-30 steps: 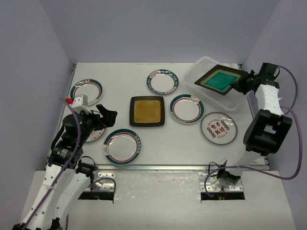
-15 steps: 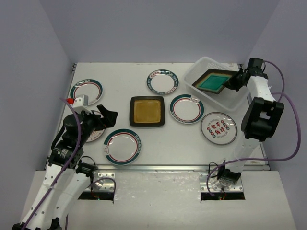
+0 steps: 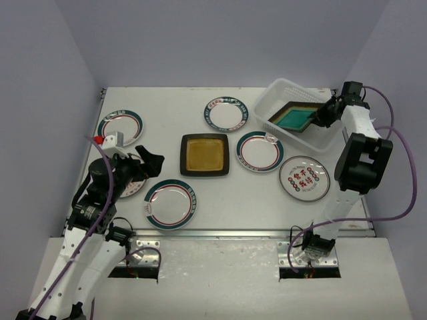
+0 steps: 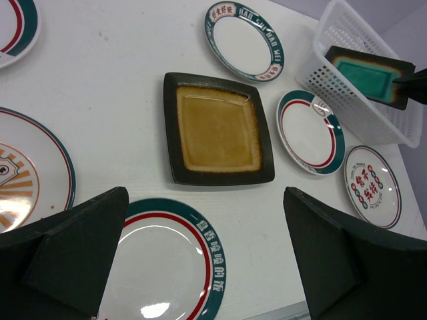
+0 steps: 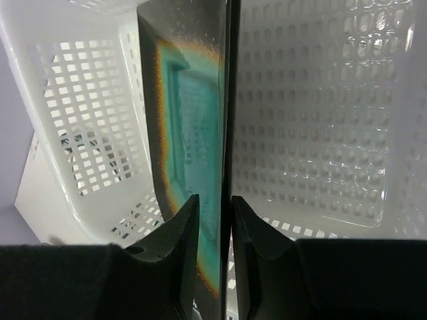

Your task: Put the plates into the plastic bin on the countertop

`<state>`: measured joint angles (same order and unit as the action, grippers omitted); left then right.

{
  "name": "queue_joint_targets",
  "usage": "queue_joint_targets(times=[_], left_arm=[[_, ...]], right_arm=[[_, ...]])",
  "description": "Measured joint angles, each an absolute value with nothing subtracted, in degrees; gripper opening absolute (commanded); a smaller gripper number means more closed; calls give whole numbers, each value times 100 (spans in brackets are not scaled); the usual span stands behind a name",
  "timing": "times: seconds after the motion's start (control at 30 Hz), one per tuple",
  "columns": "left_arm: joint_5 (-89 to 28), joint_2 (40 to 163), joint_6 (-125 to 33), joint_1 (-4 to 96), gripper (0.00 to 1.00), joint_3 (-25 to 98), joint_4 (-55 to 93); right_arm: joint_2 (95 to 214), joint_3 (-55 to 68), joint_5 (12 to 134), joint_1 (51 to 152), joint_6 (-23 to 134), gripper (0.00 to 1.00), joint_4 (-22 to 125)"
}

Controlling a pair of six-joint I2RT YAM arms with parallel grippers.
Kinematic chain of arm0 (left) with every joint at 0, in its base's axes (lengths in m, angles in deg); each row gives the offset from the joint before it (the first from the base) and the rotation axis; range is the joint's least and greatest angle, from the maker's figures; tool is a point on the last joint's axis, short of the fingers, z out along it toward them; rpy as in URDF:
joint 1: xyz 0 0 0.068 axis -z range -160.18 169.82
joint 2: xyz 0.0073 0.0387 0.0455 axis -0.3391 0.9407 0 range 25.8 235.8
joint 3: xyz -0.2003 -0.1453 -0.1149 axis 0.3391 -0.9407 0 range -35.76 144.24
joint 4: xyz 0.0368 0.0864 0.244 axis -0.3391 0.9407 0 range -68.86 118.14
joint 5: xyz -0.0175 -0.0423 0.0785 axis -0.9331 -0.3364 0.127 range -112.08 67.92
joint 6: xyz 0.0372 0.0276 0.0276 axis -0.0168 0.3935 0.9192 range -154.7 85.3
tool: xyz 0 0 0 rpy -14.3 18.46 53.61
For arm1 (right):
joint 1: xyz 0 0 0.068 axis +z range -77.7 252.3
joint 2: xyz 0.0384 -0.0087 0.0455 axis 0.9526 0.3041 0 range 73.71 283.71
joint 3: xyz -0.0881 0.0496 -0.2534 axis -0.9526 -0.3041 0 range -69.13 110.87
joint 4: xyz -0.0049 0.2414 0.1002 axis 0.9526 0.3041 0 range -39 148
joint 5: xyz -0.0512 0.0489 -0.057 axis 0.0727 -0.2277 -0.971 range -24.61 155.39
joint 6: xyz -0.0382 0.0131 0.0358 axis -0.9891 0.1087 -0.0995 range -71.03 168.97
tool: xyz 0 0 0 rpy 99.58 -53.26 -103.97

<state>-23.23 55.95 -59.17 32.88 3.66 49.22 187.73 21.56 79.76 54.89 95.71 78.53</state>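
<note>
Right claw (image 3: 323, 113): I am pinching it narrow on the dark rim of the teal square plate (image 3: 292, 119).
Teal plate's place: I am holding it tilted, down between the walls of the bin (image 3: 288, 85) at the far right of the bench (image 3: 167, 107). I cannot tell whether it is touching the bin floor.
Left claw (image 4: 205, 199): I am holding it wide and empty, hovering near the amber square plate (image 3: 205, 155).
Done: nothing is lying loose in the bin. I am judging the teal plate to be the first one, not yet released.
Left: seven plates are sitting on the bench, namely the amber one and six round plates (image 3: 227, 113). One of the round ones is lying partly under my left arm.
Next, as I am judging it: opening the right claw, then fetching a plate near the bin.
</note>
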Motion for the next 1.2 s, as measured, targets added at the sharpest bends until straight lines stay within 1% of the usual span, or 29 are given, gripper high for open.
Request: queue_joint_targets(times=[0.03,0.1,0.13,0.17,0.23,0.27,0.3,0.33,0.37,0.4,0.63,0.73,0.83,0.93,1.03,1.1,1.2], left_arm=[[-2323,5595,-5917,3288,100,366,4922],[-2323,5595,-5917,3288,100,366,4922],[-2323,5595,-5917,3288,100,366,4922],[-2323,5595,-5917,3288,100,366,4921],[-2323,5595,-5917,3288,100,366,4920],[-2323,5595,-5917,3288,100,366,4920],[-2323,5594,-5917,3288,100,366,4920],[-2324,5593,-5917,3288,100,366,4920],[-2327,5593,-5917,3288,100,366,4920],[-2336,5596,-5917,3290,100,366,4918],[-2428,5945,-5914,3289,100,366,4867],[-2476,6136,-5914,3290,100,366,4863],[-2578,6442,-5910,3288,100,366,4826],[-2823,7021,-5943,3288,100,438,4804],[-3206,7799,-6070,3288,100,614,4615],[-3334,8472,-6164,3295,100,808,4471],[-3386,9472,-6375,3299,100,1032,4182]], right_arm=[[18837,2200,7963,5490,9570,31,7857],[18922,2245,7941,5492,9561,42,7868],[18958,2260,7931,5493,9556,49,7874],[18988,2273,7922,5493,9548,60,7883],[18993,2310,7857,5503,9511,65,7956],[18993,2340,7804,5513,9493,71,8005],[18993,2395,7755,5523,9462,79,8094],[18993,2460,7700,5538,9431,90,8188],[18991,2540,7633,5557,9400,97,8292],[18985,2618,7603,5575,9371,99,8373],[18511,3025,7316,5777,9336,99,8695],[18346,3501,7268,5891,9286,99,8947],[18182,3812,7403,6035,9192,99,8986],[17905,3823,7809,6353,9033,99,9003],[17221,3103,8389,6943,8818,99,8704],[16483,2209,8960,7472,8761,99,8299],[15060,457,9983,8170,8926,99,7241]])
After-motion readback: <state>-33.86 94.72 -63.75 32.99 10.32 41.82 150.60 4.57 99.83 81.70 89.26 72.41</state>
